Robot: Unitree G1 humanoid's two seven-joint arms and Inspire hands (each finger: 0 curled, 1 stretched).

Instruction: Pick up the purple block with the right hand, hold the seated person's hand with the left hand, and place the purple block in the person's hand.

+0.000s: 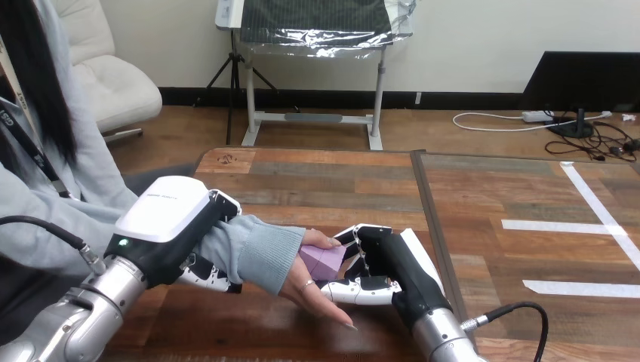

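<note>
My right hand (381, 268) has its fingers (355, 235) closed on the small purple block (324, 262). The block lies just left of them, resting in the person's hand (306, 294), under its thumb. My left hand (162, 215) curls round the pale-blue-sleeved wrist (253, 253), above the brown wooden plank tabletop (317, 181).
</note>
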